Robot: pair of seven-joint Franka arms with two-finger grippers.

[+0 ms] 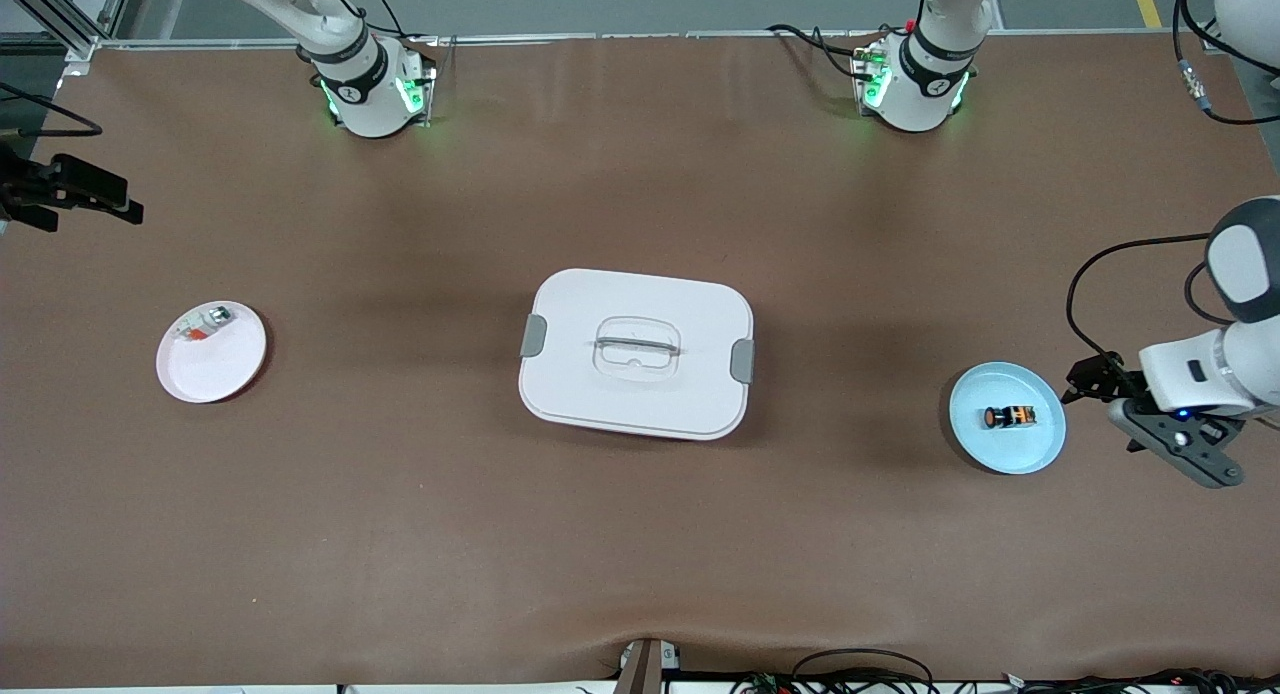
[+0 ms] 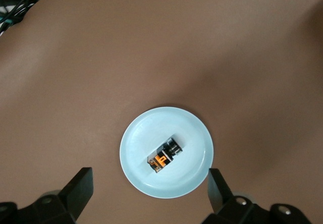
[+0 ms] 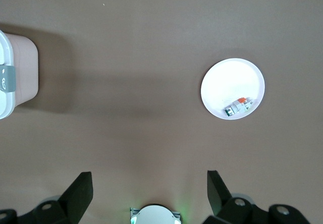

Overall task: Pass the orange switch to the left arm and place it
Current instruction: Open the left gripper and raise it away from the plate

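Orange switch (image 1: 1008,416) lay on pale blue plate (image 1: 1008,452), lower right of front view. Left gripper (image 2: 149,193) hovered above it, fingers spread; right gripper (image 3: 149,193) also spread, waiting. Best descend centred, then skirt box (image 1: 636,352).

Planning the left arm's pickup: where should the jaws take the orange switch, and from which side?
Grip the orange switch across its black cylindrical body, coming straight down: it lies on its side in the light blue plate, whose raised rim probably blocks a sideways approach.
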